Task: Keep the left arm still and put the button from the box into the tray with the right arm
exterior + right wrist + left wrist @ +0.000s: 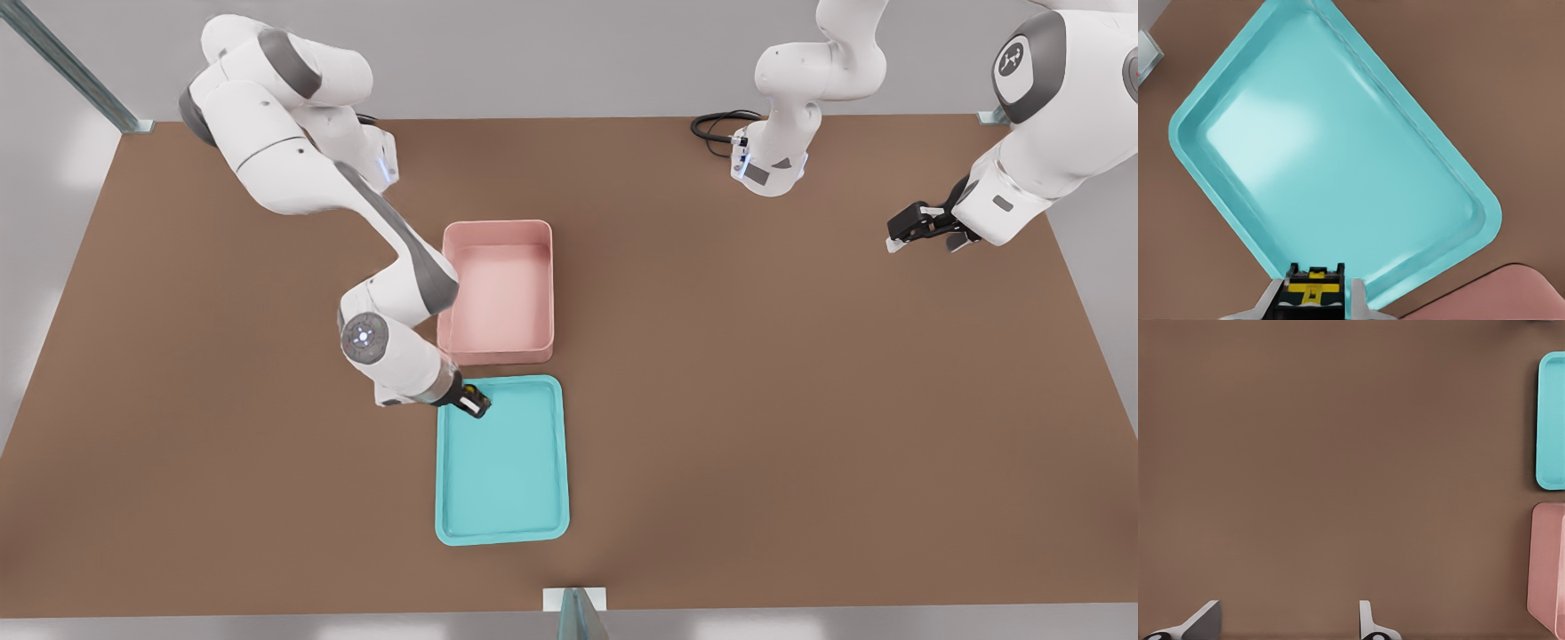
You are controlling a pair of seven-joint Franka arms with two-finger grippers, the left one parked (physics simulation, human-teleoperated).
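The tray (502,480) lies nearest the camera in the front view, toward the worktop's (800,400) near edge, with the box (498,293) just beyond it, the two nearly touching end to end.

The gripper (474,402) of the right arm (391,267) hangs over the tray's far corner, the one beside the box, clamped on the button (1313,292); the right wrist view shows the yellow cap pinched between the fingers (1357,300), above the tray's rim rather than its floor.

There lies the risk, as I judge it: released here, the button could strike the rim, bounce or roll out onto the worktop, or drop into the narrow gap between tray and box. Letting go from height would add to that, since so small a part could skip over the low rim. Moving further in over the tray's middle first would be safer.

Both containers appear empty: the tray's floor is bare, and nothing shows in the box.
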